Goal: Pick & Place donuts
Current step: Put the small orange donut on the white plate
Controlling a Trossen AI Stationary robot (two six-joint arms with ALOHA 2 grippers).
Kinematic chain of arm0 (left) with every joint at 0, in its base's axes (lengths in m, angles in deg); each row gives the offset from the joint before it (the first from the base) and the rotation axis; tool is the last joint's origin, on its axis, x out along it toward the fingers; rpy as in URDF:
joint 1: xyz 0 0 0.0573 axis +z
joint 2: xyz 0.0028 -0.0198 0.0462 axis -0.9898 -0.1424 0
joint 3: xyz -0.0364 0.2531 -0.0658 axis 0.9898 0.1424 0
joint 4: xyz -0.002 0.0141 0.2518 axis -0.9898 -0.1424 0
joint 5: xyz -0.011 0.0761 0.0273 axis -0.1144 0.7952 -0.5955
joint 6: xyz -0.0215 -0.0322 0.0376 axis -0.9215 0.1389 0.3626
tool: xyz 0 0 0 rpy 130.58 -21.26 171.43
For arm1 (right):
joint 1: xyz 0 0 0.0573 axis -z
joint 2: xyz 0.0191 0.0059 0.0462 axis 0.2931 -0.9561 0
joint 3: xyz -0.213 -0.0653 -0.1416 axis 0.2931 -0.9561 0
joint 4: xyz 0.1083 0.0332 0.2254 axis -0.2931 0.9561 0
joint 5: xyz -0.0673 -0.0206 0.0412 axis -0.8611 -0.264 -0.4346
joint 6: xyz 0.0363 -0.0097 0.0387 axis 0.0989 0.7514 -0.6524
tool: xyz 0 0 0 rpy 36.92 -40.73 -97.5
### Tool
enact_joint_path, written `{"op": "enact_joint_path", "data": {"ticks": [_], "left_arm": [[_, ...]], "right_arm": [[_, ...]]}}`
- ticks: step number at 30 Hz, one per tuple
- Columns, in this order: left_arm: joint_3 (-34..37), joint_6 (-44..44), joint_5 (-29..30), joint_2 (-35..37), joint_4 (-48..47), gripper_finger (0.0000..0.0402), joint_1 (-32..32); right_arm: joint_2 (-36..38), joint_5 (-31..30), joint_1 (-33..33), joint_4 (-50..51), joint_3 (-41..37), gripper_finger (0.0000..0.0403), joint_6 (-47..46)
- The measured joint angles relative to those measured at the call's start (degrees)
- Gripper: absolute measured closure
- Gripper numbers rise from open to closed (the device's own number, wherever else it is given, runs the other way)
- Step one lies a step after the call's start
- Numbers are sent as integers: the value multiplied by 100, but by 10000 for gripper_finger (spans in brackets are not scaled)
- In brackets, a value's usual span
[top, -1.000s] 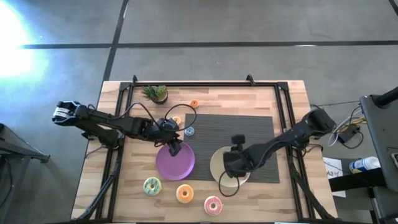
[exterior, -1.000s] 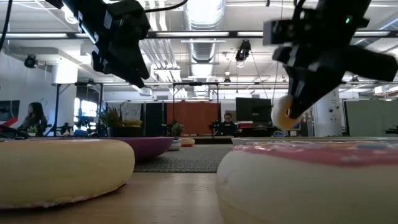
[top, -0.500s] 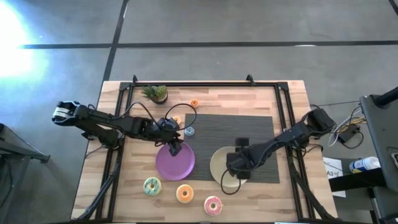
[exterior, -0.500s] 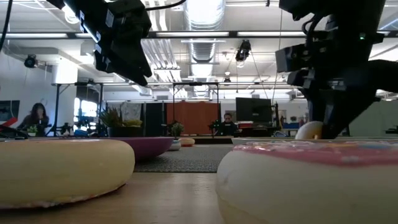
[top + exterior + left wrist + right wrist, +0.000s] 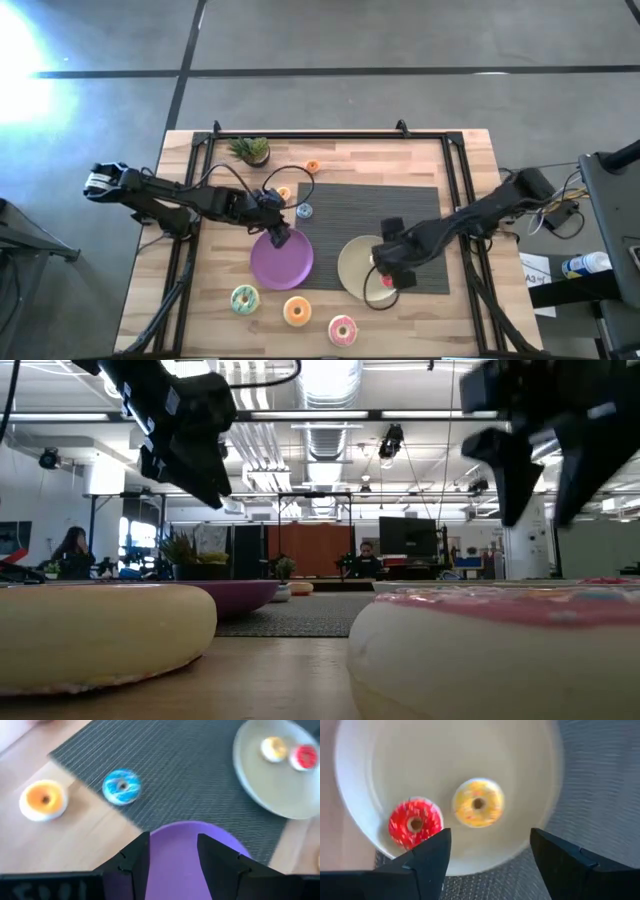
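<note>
Right wrist view: drop at pale round plate.
Right gripper fingers wide above yellow-iced and red-iced small ring donuts; left gripper fingers parted, empty.

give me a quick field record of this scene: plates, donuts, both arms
yellow plate: holds red donut and cream donut
purple plate: no donut seen on it
blue donut: on the dark mat
front edge of table: green donut, orange donut, pink donut
right gripper: jaws open, above the yellow plate
left gripper: jaws apart, empty, over the purple plate
</note>
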State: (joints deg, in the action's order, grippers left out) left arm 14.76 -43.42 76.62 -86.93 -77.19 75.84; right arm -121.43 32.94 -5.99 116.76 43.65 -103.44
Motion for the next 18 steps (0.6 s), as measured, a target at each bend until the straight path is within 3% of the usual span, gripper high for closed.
{"op": "enact_joint_path", "data": {"ticks": [3, 6, 11, 18], "left_arm": [[45, -101, -34, -5, -153, 264, 489], [95, -47, -228, -75, -102, 264, 1397], [95, 734, -629, -550, 72, 264, 2827], [82, 1882, -1348, -1570, 101, 269, 3178]], "right_arm": [[501, -155, 355, 5, -62, 137, -831], [856, -245, 882, -22, -176, 142, -1471], [1080, -342, 1437, -205, -197, 151, -1303], [1015, -355, 1669, -235, -216, 159, -1165]]}}
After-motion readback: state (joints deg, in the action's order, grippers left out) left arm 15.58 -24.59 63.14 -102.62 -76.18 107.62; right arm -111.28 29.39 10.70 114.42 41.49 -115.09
